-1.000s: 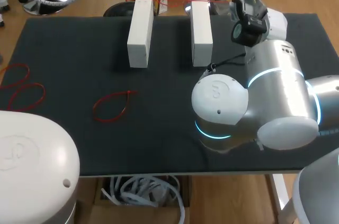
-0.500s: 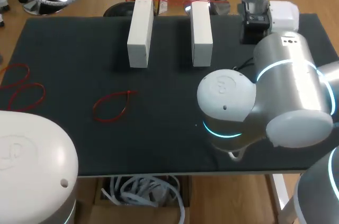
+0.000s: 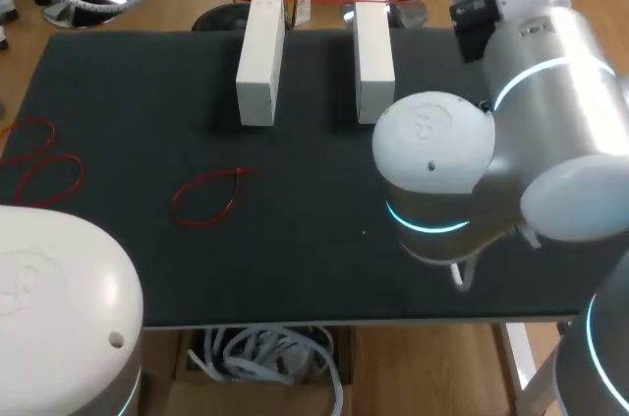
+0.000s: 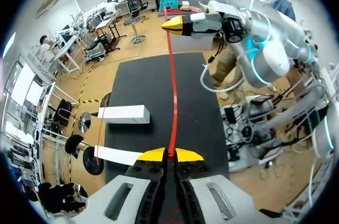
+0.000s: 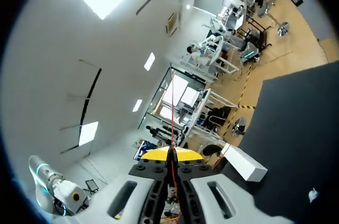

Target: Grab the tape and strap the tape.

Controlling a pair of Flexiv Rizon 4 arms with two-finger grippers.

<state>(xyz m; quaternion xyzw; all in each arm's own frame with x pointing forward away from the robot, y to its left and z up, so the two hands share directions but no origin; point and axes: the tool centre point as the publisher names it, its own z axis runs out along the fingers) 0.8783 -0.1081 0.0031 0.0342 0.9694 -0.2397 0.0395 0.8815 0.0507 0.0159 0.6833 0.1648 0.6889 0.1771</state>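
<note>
The left gripper (image 4: 170,155) has its yellow tips pinched together on a red tape (image 4: 172,86). The tape runs taut and straight toward twelve o'clock, over the black table (image 4: 204,102), to the right gripper (image 4: 178,24), whose yellow tips clamp its far end. A white block (image 4: 123,114) lies at ten o'clock of the left gripper. A second white block (image 4: 114,155) lies at nine o'clock, just beside its fingers.

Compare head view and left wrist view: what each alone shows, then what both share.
Head view only: loose red tape loops lying on the black table. Left wrist view only: the left gripper shut on a taut red tape strip that reaches the right gripper. Both: the table, two white rectangular blocks, the silver right arm.
</note>
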